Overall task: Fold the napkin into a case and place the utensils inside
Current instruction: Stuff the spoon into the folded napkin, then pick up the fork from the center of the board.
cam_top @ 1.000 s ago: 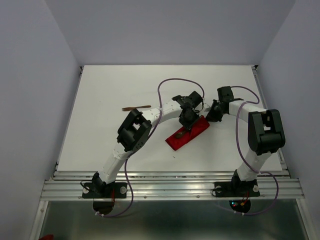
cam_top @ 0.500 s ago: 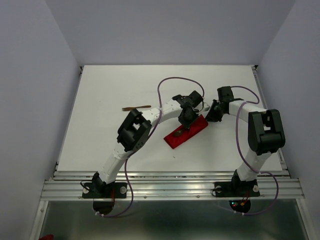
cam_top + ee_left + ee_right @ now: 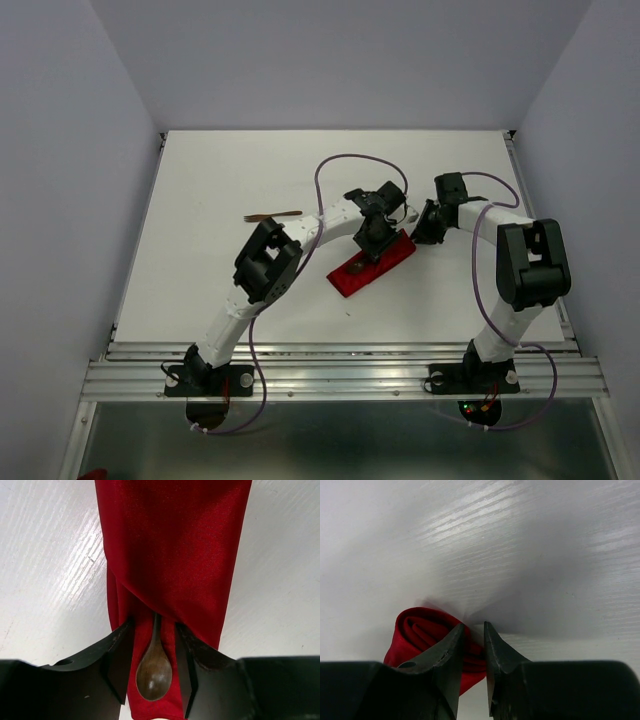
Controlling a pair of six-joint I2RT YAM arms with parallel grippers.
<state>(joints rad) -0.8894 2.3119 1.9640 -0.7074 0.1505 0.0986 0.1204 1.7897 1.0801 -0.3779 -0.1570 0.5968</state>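
Note:
The napkin lies folded as a long red case (image 3: 375, 265) (image 3: 175, 555) at the table's middle right. A dark wooden spoon (image 3: 154, 672) lies at its near mouth, bowl out and handle tucked under the top fold. My left gripper (image 3: 368, 250) (image 3: 154, 625) straddles the spoon, open, with red cloth showing on both sides of the bowl. My right gripper (image 3: 418, 233) (image 3: 473, 627) is at the case's far rolled end (image 3: 417, 630), its jaws nearly together with a red cloth edge between them. The other utensil (image 3: 272, 215) lies alone on the table to the left.
The white table (image 3: 200, 290) has a raised rail along its near edge (image 3: 540, 250). Purple cables (image 3: 345, 165) loop over both arms above the case. Grey walls close in on the left, back and right.
My left gripper's jaws have opened off the spoon, leaving it lying in the case's mouth. The right gripper and the case have barely moved.

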